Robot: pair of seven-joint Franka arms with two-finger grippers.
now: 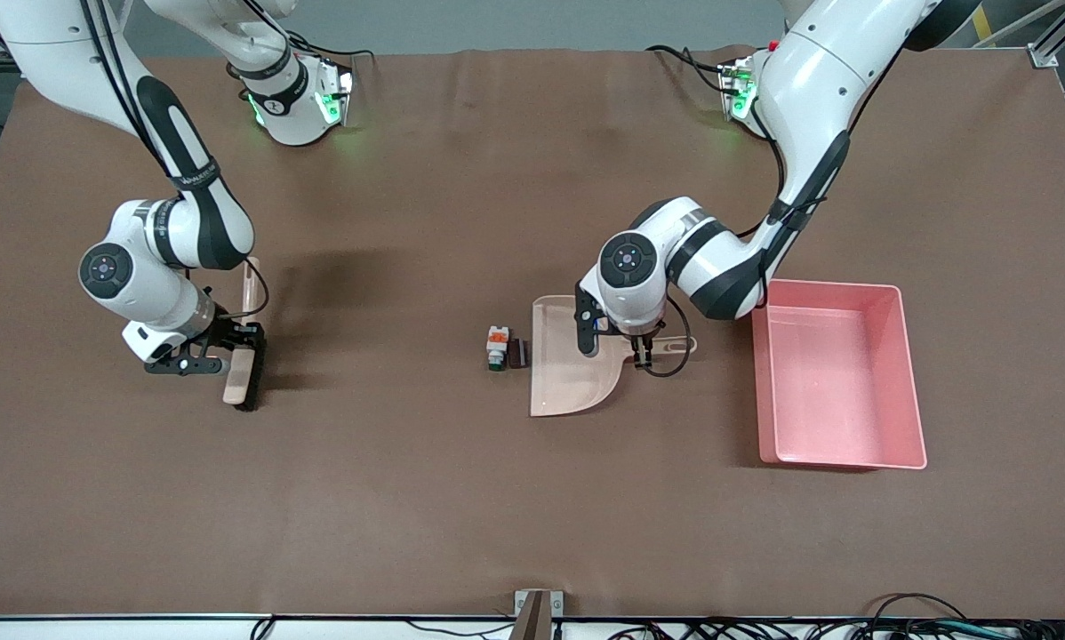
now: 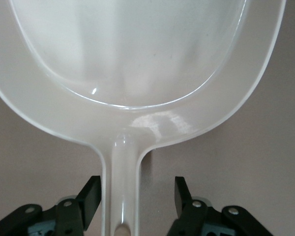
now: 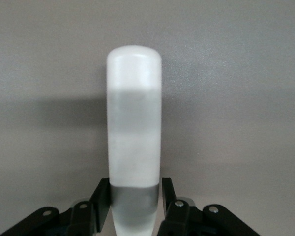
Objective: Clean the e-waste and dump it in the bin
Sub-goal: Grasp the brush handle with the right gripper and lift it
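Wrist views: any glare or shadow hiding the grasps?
Left wrist view: bright glare streaks on the dustpan, but its handle shows clearly between the fingers. Right wrist view: a shadow band crosses the brush; the fingers stand at both of its sides, plainly visible.

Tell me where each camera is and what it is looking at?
Front view: high up across the table, facing both arms; shows the brush, dustpan, e-waste and bin.
Left wrist view: on the left arm's wrist, looking down at the dustpan; left gripper open astride its handle.
Right wrist view: on the right arm's wrist, looking along the brush; right gripper closing on it.
Shared: dustpan and brush each appear in front and wrist views.
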